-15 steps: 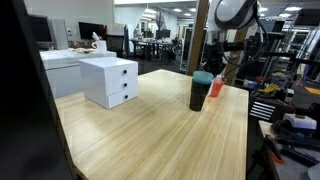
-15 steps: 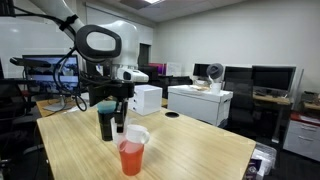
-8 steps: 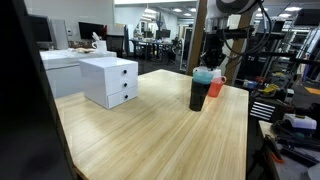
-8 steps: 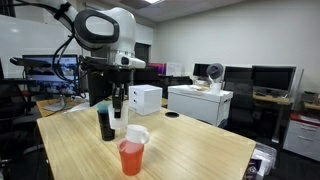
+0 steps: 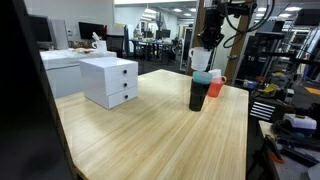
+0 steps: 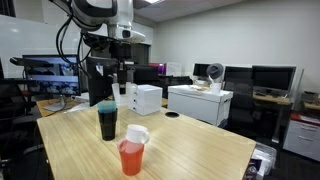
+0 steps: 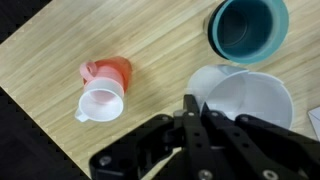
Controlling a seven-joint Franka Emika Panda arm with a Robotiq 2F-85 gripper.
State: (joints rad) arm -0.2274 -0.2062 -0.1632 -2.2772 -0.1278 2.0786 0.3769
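- The robot's hand [image 7: 192, 108] was clenched on the rim of a white cup [image 7: 245, 100], one finger inside the wall and one outside.
- The white cup was round, smooth and slightly see-through, like thin plastic, with its open mouth facing up.
- In an exterior view the hand [image 5: 205, 42] held the white cup [image 5: 200, 60] high in the air, well above the table [image 5: 140, 130] and roughly over the other cups.
- A tall dark cup [image 5: 200, 92] with a teal rim stood upright on the table. From the wrist view it showed as a deep teal circle [image 7: 248, 28].
- Just beside it stood a red cup [image 5: 216, 86] of clear, tinted plastic. A small white round piece sat at its top [image 6: 135, 134].
- The table was pale wood with long straight grain and a smooth matte surface.
- A white boxy drawer unit [image 5: 110, 80] with three drawers sat on the table, well apart from the cups.
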